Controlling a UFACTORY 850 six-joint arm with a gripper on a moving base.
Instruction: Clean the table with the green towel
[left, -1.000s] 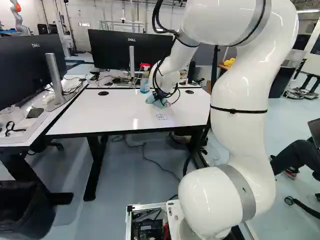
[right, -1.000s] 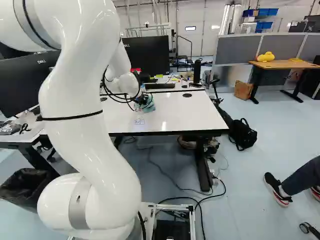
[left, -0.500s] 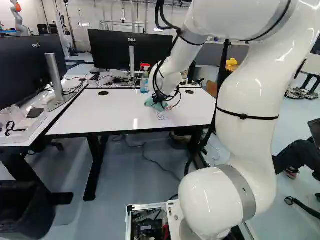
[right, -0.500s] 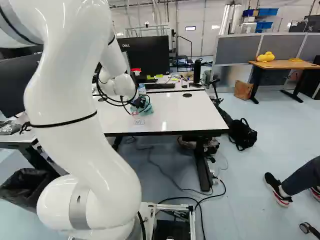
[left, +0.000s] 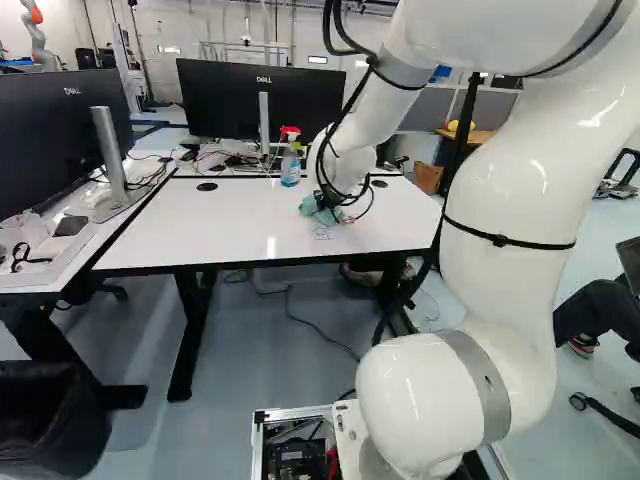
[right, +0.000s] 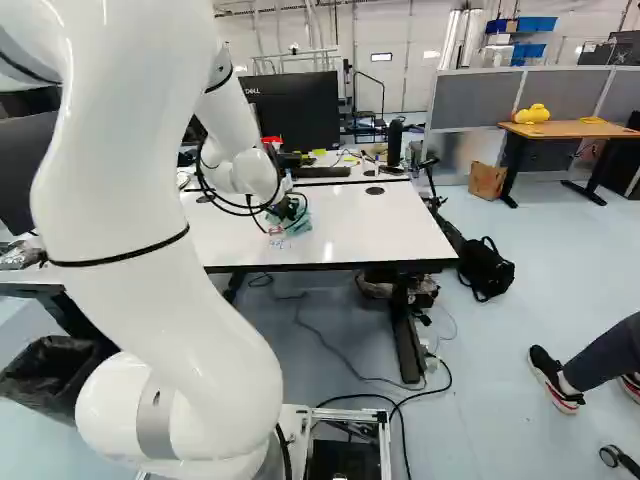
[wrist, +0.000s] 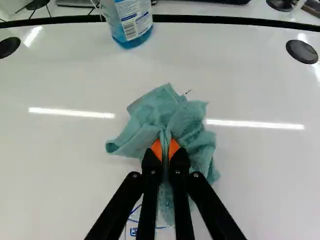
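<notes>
On the white surface (wrist: 65, 170), end effector (wrist: 165, 148) pinches green towel (wrist: 187, 122), bunched btwn its tips.
Blue marks (wrist: 133, 231) lie on arm (left: 505, 210) side of towel; next wipe prob. heads back that way.

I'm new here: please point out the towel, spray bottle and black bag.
Towel (wrist: 189, 120), wrist view: its crumpled folds.
Spray bottle (left: 290, 170), left base view: its body.
Black bag (right: 487, 274), right base view: its side.
</notes>
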